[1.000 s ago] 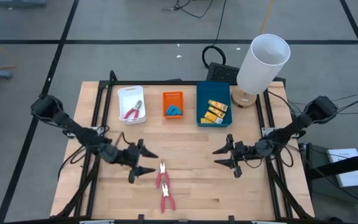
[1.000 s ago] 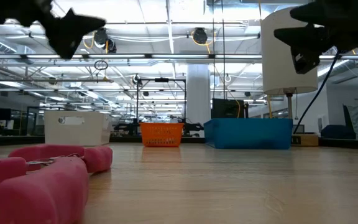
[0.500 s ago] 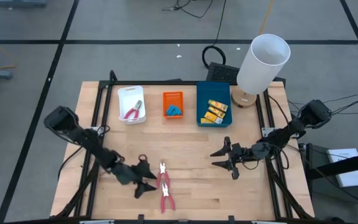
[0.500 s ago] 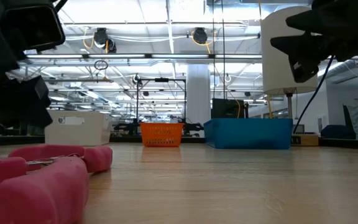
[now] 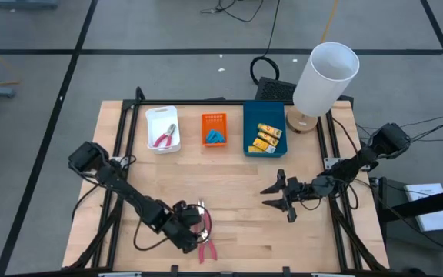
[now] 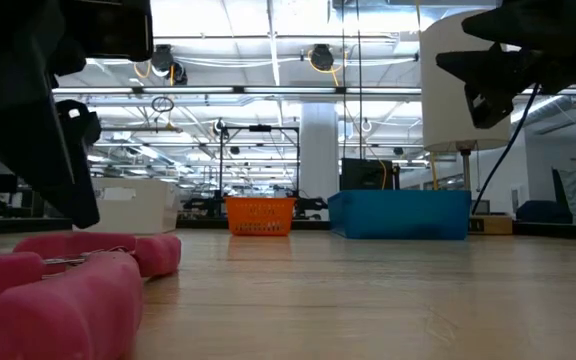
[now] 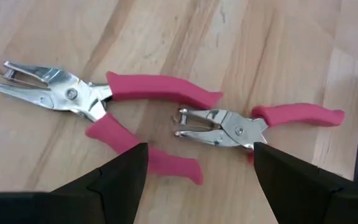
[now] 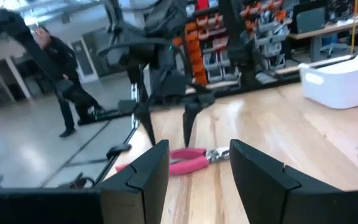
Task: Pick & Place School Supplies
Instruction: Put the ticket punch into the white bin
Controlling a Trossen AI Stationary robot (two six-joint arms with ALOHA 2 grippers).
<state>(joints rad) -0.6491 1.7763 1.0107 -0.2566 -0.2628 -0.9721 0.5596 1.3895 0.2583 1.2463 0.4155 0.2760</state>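
**A:** From above, why are those two pink-handled pliers (image 5: 204, 231) lying loose toward six o'clock on the table (image 5: 237, 188), when a third pair already sits in the white tray (image 5: 162, 128) up at eleven?

**B:** I'd say those two are yet to be sorted. The orange tray (image 5: 214, 129) at twelve holds the light-blue pieces (image 5: 216, 138), the blue tray (image 5: 264, 129) at one holds the yellow packets (image 5: 266, 136); like goes with like, so the white tray looks the likely home for the pliers. The left gripper (image 5: 192, 225) hangs right over them, its arm stretched in low from nine o'clock

**A:** And the right gripper (image 5: 283, 195)?

**B:** Waiting near four o'clock, elbow bent back to the edge, touching nothing

**A:** At table height?

**B:** The pink handles (image 6: 63, 280) fill the near corner at seven o'clock, flat on the wood. The left arm looms dark just above them; the right gripper (image 6: 488, 70) hovers high at two o'clock, in front of the white lamp (image 6: 458, 90)

**A:** The left wrist picture?

**B:** Fingers spread wide, one pair of pliers (image 7: 104, 102) on each side of the gap, the smaller-looking pair (image 7: 253, 124) further off. Nothing is pinched. It still looks above them, not yet committed to either

**A:** The right wrist?

**B:** Its fingers (image 8: 142, 171) stand partly apart with nothing between them, aimed across at the pliers (image 8: 179, 160) and the left gripper (image 8: 166, 121) poised over them. A person walks past far behind
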